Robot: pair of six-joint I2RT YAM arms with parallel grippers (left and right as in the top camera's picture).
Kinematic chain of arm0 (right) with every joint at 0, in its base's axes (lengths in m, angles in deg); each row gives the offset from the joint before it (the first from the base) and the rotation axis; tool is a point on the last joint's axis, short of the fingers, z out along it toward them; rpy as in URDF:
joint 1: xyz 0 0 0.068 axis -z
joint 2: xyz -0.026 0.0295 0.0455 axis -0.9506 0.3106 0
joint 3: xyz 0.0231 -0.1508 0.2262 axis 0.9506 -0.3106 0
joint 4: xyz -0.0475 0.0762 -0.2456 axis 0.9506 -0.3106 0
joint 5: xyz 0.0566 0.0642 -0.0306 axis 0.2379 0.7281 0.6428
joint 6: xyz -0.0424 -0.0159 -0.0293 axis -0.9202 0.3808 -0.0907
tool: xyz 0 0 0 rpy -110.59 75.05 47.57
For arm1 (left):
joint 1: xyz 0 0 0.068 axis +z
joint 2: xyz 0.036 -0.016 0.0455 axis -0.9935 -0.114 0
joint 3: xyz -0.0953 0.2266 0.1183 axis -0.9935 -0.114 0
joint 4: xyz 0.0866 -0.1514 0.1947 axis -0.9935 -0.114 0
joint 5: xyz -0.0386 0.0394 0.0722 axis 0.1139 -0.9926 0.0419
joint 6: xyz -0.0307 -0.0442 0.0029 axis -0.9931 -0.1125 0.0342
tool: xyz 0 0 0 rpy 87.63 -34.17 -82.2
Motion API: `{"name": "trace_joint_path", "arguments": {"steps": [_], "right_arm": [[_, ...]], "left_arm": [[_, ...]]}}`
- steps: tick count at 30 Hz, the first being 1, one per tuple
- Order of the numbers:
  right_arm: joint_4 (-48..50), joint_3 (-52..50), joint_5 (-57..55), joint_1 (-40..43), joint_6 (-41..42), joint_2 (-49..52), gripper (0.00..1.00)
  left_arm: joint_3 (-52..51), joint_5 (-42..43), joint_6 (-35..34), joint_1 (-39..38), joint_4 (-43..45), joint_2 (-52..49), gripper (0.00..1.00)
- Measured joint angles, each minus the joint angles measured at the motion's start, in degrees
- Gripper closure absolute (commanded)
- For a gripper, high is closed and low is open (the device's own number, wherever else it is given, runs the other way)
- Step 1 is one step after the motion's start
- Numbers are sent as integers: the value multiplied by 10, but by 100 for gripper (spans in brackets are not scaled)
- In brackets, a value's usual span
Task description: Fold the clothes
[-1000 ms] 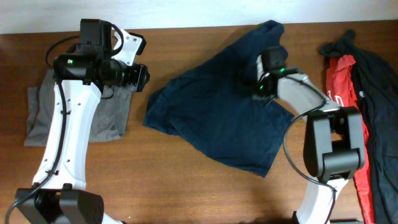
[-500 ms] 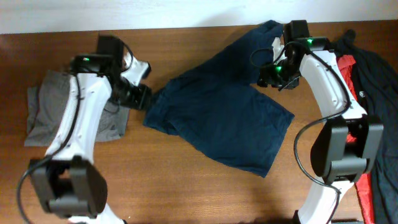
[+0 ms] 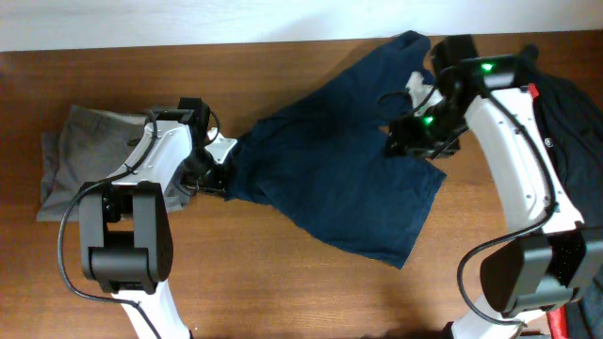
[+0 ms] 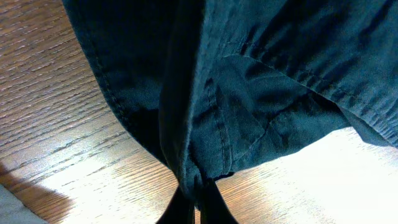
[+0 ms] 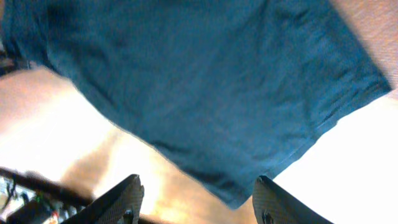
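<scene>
Your left jaws clench a hem corner of the navy blue piece, spread on the tabletop; right jaws hang released above it. One-sided pulling may bunch it.

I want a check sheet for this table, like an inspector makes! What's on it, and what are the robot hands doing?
Surface: wooden table, bare around the cloth.
Job's things: navy piece spread in the middle; grey shorts at the left; black garment and a bit of red shirt at the right.
Clutter: nothing seen.
Grippers: left gripper shut on the navy piece's edge; right gripper open above the navy piece, holding nothing.
Cables: black cables loop along both arms.
Surroundings: white wall behind the table.
</scene>
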Motion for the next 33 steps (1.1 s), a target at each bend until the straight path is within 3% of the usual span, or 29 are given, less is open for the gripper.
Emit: {"name": "trace_joint_path", "arguments": {"steps": [7, 13, 23, 33], "right_arm": [[-31, -64, 4, -28, 5, 0, 37], [-27, -185, 9, -28, 20, 0, 37], [26, -365, 38, -28, 47, 0, 36], [108, -438, 48, -28, 85, 0, 34]], "left_arm": [[0, 0, 0, 0, -5, 0, 99], [0, 0, 0, 0, -5, 0, 100], [0, 0, 0, 0, -5, 0, 99], [0, 0, 0, 0, -5, 0, 99]]}}
